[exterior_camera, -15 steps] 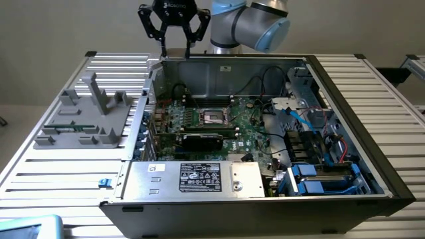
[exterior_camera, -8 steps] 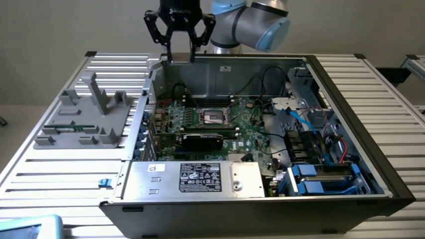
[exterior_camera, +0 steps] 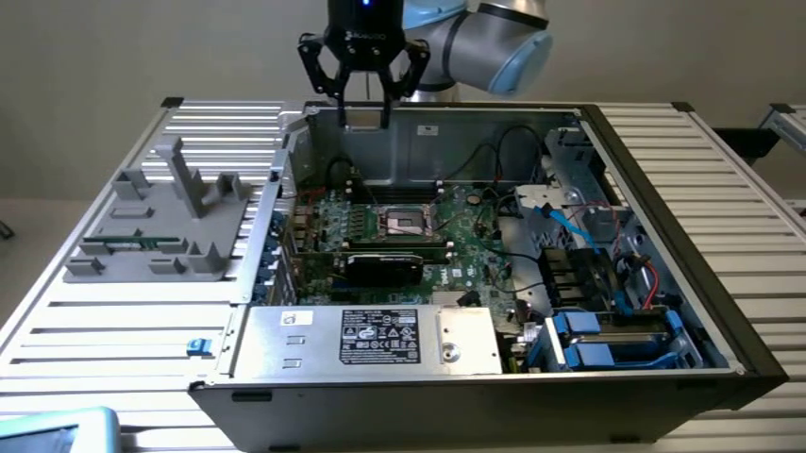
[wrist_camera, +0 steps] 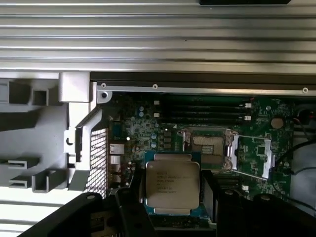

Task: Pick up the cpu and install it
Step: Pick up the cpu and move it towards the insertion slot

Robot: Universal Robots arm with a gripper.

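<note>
Between the two black fingers (wrist_camera: pixel 129 210) of your gripper (exterior_camera: pixel 365 111) sits the small flat square cpu (wrist_camera: pixel 173 183) with its silvery-beige metal top and thin green edge. The jaws stand partway closed, one finger pressed to each opposite side of the chip, so you have it clamped and held clear of the board, its printed top facing the wrist camera. In the exterior view the gripper hangs high over the far wall of the open, dark-rimmed metal computer case (exterior_camera: pixel 650 193), with the cpu showing as a pale square at the fingertips. Well below the gripper, on the green motherboard (exterior_camera: pixel 473 250), lies the black square socket (wrist_camera: pixel 210 148) with its silver metal load frame. From the wrist it appears just beyond one edge of the held chip, not under it, and apart from it. Past the socket run the long black memory slots (wrist_camera: pixel 207 111). Below the gripper, toward the near side of the case, sits the silver power supply box (exterior_camera: pixel 377 335) with a black label. Off to the exterior view's left of the gripper, outside the case, a grey plastic fixture (exterior_camera: pixel 164 217) stands on the ribbed white metal table (exterior_camera: pixel 113 330).
</note>
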